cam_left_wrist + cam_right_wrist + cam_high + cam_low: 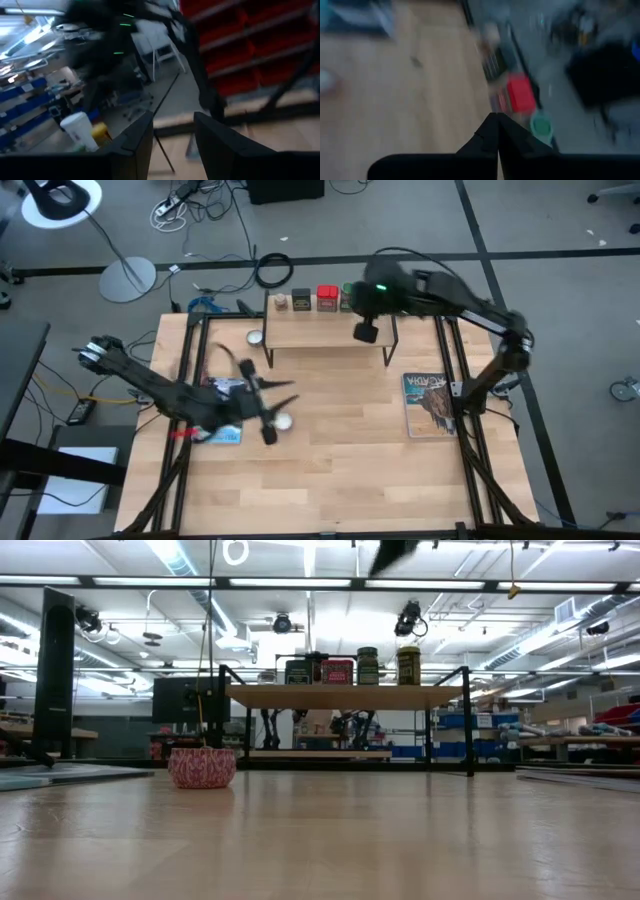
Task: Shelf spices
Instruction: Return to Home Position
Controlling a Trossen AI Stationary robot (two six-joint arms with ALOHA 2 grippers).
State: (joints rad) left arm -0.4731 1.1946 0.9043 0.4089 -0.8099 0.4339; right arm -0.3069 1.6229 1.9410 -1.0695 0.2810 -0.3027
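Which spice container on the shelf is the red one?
The boxy red tin, standing between the black tin and the green-capped jar on the shelf; no other container there is red.

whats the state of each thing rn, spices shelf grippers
black tin, upright on the shelf
red tin, upright on the shelf
green-capped jar, upright on the shelf
yellow jar, upright on the shelf
brownish jar, on the shelf
left gripper, open, empty, over the tabletop
right gripper, shut, empty, above the shelf
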